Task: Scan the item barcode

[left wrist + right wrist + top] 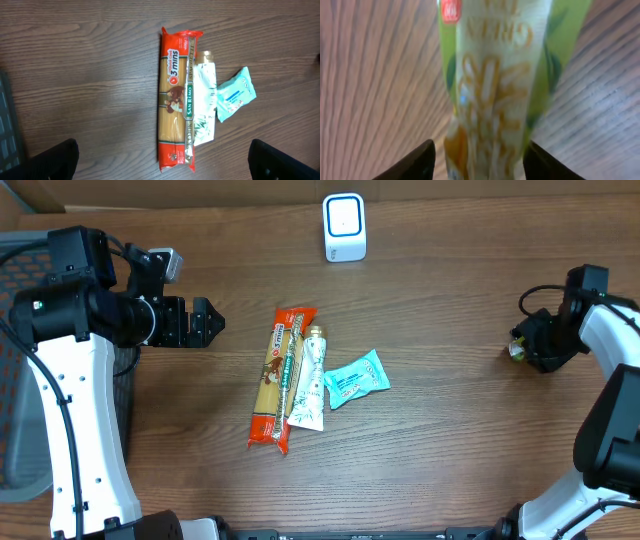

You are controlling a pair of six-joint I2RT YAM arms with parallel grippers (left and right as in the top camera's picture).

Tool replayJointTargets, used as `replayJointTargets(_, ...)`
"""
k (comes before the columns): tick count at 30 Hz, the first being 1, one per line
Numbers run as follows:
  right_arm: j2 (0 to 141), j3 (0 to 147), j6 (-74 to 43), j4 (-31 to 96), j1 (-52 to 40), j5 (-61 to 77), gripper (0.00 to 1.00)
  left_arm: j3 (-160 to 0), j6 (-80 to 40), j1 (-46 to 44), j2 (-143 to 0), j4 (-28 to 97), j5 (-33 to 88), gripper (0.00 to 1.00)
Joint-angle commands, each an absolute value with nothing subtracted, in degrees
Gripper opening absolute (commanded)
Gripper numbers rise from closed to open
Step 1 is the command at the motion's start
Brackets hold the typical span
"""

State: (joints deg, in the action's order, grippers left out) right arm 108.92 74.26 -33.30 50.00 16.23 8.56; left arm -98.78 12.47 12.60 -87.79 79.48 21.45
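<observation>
Nearest the robot, the low end of a red spaghetti packet lay on the wooden table, its length running away towards the far edge. A white tube lay against its right side, cap pointing away, and a small teal pack sat just beside the tube, further right. A dark mesh basket stood at the left edge of the table.

Level with the top of the spaghetti, the left gripper hung over bare wood to the left of the pile, its jaws spread wide and holding nothing. In the left wrist view its fingers showed only at the bottom corners.

Far out on the right side, well apart from the pile, the right gripper was low over the table. The green tea packet lay lengthwise between its jaws. They stood parted on either side of it, with a sliver of wood showing beside the left finger; I could not tell whether the other finger touched it.

At the far edge stood the white barcode scanner, upright, well apart from the packet
</observation>
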Motion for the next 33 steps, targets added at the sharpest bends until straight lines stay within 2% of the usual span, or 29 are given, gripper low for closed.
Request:
replayJointTargets(1,107.0,83.02,-28.69,55.37,16.16,9.78,0.58,-99.5,13.74,12.34,-87.85,79.42,22.04,1.0)
replayJointTargets(7,105.21,96.12,-21.28,67.13,11.05,10.74,0.61,-99.5,13.74,12.34,-87.85,79.42,22.04,0.99)
replayJointTargets(11,105.01,97.82,-15.49,70.0,2.83,13.69,0.7,-99.5,13.74,12.34,-87.85,79.44,22.04,1.0)
replayJointTargets(13,105.54,96.82,-14.41,70.19,-2.26,13.78,0.76,-99.5,13.74,12.34,-87.85,79.44,22.06,0.99)
replayJointTargets(17,106.54,92.84,-11.66,67.2,-12.29,13.76,0.82,-99.5,13.74,12.34,-87.85,79.42,22.06,1.0)
replayJointTargets(20,107.15,89.32,-10.13,63.53,-17.78,13.78,0.91,-99.5,13.74,12.34,-87.85,79.44,22.06,1.0)
replayJointTargets(23,107.96,85.65,-8.78,59.7,-21.58,13.87,0.96,-99.5,13.74,12.34,-87.85,79.42,22.04,1.0)
replayJointTargets(29,113.86,83.46,-1.39,58.37,-22.37,26.09,0.91,-99.5,13.74,12.34,-87.85,79.42,22.06,1.0)
replayJointTargets(33,116.77,83.46,0.82,57.87,-22.13,28.16,0.89,-99.5,13.74,12.34,-87.85,79.42,22.06,1.0)
